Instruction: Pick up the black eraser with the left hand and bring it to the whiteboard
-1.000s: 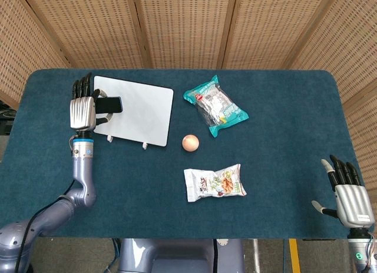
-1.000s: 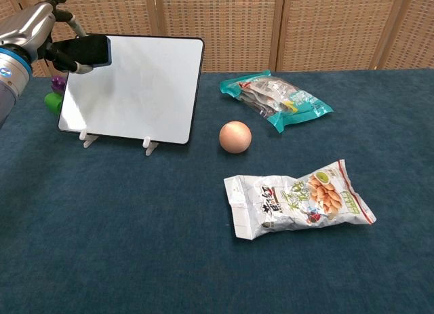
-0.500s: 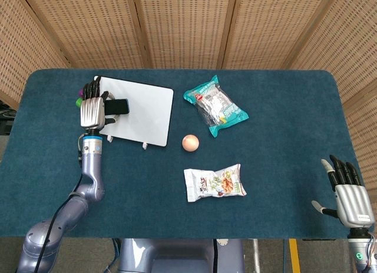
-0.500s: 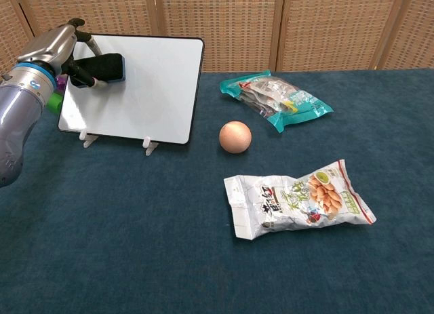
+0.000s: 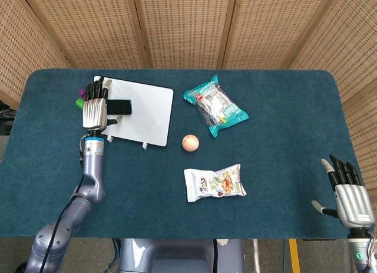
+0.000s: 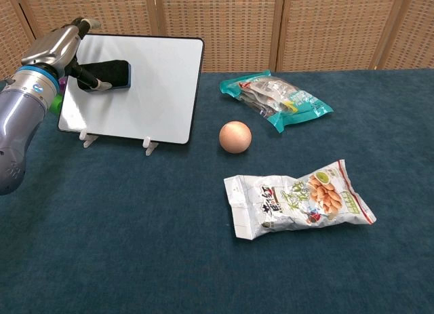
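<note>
My left hand (image 5: 94,109) (image 6: 60,48) grips the black eraser (image 5: 119,107) (image 6: 110,75) and holds it flat against the upper left part of the whiteboard (image 5: 143,114) (image 6: 146,90). The whiteboard leans back on small white feet at the table's left. My right hand (image 5: 349,197) hovers near the table's front right corner, fingers spread, holding nothing; the chest view does not show it.
A teal snack bag (image 5: 215,105) (image 6: 278,97) lies right of the board. A wooden ball (image 5: 189,142) (image 6: 235,137) sits in the middle. A white snack packet (image 5: 214,182) (image 6: 296,198) lies nearer the front. A small purple and green object (image 5: 78,100) peeks out behind my left hand.
My left hand has carried the eraser rightward and down, from the board's upper left edge onto its white face.
</note>
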Tool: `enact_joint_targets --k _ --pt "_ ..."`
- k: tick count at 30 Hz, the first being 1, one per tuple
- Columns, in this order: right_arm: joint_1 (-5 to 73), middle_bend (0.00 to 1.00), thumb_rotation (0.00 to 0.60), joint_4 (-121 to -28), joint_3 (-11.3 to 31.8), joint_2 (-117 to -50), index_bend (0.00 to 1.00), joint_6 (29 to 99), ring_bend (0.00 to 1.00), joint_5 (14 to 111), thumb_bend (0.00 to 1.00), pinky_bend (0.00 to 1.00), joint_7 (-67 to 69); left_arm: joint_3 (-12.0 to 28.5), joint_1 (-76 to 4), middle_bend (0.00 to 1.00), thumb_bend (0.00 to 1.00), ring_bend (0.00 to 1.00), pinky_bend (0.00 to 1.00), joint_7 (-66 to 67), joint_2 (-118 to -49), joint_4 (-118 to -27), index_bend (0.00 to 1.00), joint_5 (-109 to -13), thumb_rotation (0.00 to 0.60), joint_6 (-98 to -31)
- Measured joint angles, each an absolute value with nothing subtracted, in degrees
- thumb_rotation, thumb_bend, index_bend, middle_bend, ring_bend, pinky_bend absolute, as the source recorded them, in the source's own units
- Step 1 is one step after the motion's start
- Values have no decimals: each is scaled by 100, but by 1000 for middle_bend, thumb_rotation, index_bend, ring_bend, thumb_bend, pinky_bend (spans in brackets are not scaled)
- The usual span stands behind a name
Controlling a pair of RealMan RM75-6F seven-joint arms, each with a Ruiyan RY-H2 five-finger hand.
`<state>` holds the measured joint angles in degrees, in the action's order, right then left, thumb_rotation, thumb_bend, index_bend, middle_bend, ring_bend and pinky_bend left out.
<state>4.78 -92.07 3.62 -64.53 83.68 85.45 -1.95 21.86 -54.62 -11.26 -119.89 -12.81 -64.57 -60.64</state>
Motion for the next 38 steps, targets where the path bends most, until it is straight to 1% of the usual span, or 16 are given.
enact_joint_targets --k 6,9,12,16,18,21,24,31,34,38 --pt "476 0 600 -9206 360 -6453 21 8371 0 8548 53 0 -193 2137 -5448 0 136 0 0 -1219 -12021 -1211 0 -6540 600 -6104" --pt "478 0 600 -9204 361 -6452 21 8367 0 8545 55 0 -187 2086 -5420 0 128 0 0 -1417 -11983 -1268 0 -6630 600 -6292" --pt "478 0 600 -9200 358 -6451 21 8367 0 8549 53 0 -183 1979 -5337 0 107 0 0 -1698 -11875 -1375 0 -6795 600 -6645" --pt "476 0 600 -9199 356 -6452 21 8375 0 8556 53 0 -190 1734 -5029 0 26 0 0 -2144 -11435 -1763 0 -7103 600 -7174" --pt "475 0 600 -9201 354 -6453 21 8379 0 8560 53 0 -202 1608 -4852 0 1 0 0 -2220 -11141 -2026 0 -7221 600 -7244" --pt "474 0 600 -9209 355 -6456 21 8385 0 8562 53 0 -230 1396 -4515 0 0 0 0 -2257 -10547 -2623 0 -7384 600 -7302" --pt "473 0 600 -9220 356 -6460 21 8392 0 8560 53 0 -272 1212 -4153 0 0 0 0 -2205 -9916 -3436 0 -7474 600 -7337" --pt "462 0 600 -9237 356 -6472 21 8418 0 8560 55 0 -339 849 -3168 0 0 0 0 -1703 -8281 -6097 0 -7296 600 -7284" --pt "455 0 600 -9234 354 -6478 21 8433 0 8565 53 0 -347 646 -2588 0 0 0 0 -1524 -7668 -6954 0 -7152 600 -7274" --pt "450 0 600 -9227 351 -6482 21 8442 0 8574 55 0 -344 378 -2018 0 0 0 0 -1408 -7282 -7543 0 -7072 600 -7295"
